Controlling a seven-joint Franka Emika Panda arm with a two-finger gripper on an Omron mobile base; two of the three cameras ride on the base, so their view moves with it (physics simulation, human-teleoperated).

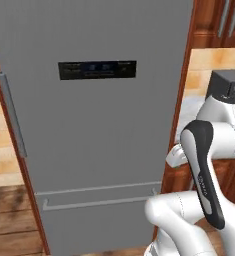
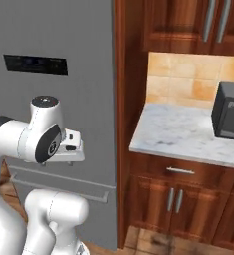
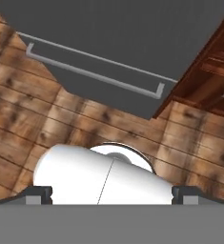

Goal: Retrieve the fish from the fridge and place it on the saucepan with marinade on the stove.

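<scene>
There is one fridge (image 1: 99, 125), tall and grey, and on its front I count one vertical bar handle (image 1: 11, 114), one dark display panel (image 1: 97, 70) and one bottom drawer (image 1: 101, 220) with a single horizontal pull. To its right stands one marble counter (image 2: 183, 132) carrying one dark microwave (image 2: 231, 110), with one drawer (image 2: 180, 171) beneath it and two lower cabinet doors (image 2: 188, 209) whose two handles sit side by side. Above the counter I count two upper cabinet handles (image 2: 215, 20), and one wooden floor (image 3: 37, 124) runs under it all.
</scene>
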